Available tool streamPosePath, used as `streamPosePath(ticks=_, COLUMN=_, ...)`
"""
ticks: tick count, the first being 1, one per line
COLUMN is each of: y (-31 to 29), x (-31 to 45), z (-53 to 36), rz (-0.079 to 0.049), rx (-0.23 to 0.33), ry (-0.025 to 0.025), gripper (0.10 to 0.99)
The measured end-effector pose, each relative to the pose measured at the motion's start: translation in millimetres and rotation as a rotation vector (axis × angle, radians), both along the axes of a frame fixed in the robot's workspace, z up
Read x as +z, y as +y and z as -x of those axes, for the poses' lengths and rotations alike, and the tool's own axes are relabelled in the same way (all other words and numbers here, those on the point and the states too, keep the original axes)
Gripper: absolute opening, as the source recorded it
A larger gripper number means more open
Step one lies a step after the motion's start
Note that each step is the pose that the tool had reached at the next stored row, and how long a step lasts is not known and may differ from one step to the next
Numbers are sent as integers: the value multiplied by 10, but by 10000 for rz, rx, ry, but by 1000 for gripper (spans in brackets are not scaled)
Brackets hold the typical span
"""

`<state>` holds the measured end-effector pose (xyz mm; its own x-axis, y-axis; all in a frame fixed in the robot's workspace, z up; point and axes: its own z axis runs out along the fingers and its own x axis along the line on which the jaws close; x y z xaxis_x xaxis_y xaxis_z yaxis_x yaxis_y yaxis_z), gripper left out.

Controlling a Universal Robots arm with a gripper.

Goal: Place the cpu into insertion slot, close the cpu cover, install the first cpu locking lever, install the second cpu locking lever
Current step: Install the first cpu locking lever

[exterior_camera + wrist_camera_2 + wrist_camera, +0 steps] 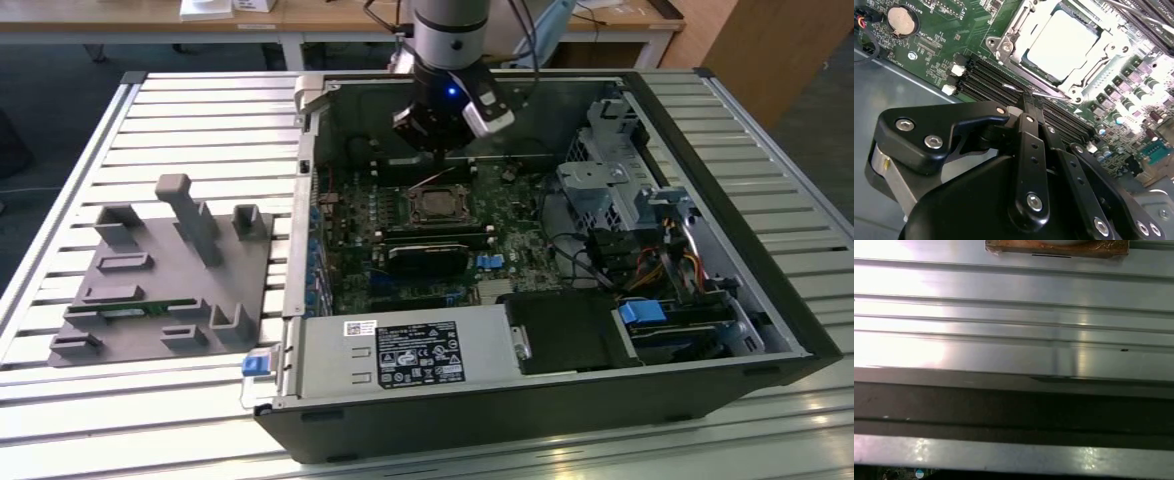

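Observation:
In the exterior view my gripper (435,152) hangs inside the open computer case, just behind the insertion slot (434,207) on the green board. The second wrist view shows the cpu (1059,45), pale and square, lying in the socket. The silvery cpu cover (1097,75) lies flat around it as a frame. A thin wire locking lever (1050,94) runs along the socket's near side. My gripper (1027,102) is shut, its black fingertips together and right at this lever, with nothing seen held between them.
Long black memory slots (989,75) lie between gripper and socket, with a coin battery (902,21) beside them. A grey parts fixture (160,280) stands on the slatted table at the exterior view's left. Power supply (400,355), drive cage (601,190) and cables crowd the case.

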<state>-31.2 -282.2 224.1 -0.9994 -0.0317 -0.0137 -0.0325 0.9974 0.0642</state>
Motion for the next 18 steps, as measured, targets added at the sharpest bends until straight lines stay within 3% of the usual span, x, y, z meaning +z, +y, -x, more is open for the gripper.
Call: streamPosePath(ticks=18, y=3, x=-110, z=-117, rz=6, rx=0, ry=2, gripper=106)
